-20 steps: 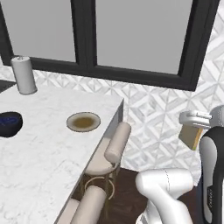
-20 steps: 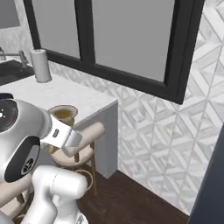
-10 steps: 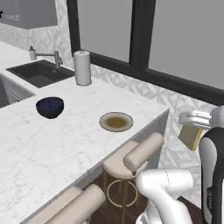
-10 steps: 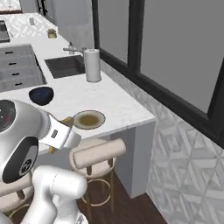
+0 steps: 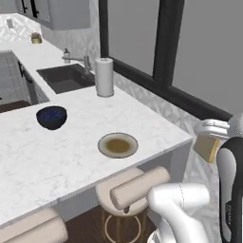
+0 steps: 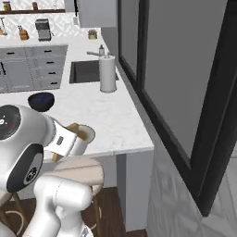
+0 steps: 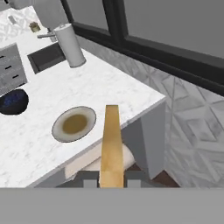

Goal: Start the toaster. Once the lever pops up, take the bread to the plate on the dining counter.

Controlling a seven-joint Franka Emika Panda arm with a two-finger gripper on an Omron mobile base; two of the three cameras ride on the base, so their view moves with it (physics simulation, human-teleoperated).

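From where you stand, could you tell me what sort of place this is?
It looks like a home kitchen: a sink with a tap is set in the marble counter, grey drawer cabinets line the back wall, and padded stools tuck under the overhang.

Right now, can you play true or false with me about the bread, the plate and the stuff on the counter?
1. The bread is held between the jaws of the gripper. True.
2. The bread is lying on the plate. False: the plate has no bread on it; the slice is off beyond the edge of the dining counter.
3. The dark blue bowl sits on the counter apart from the plate. True.
4. The paper towel roll has tipped over. False: it stands upright near the sink.
5. Padded stools are tucked under the counter's edge. True.
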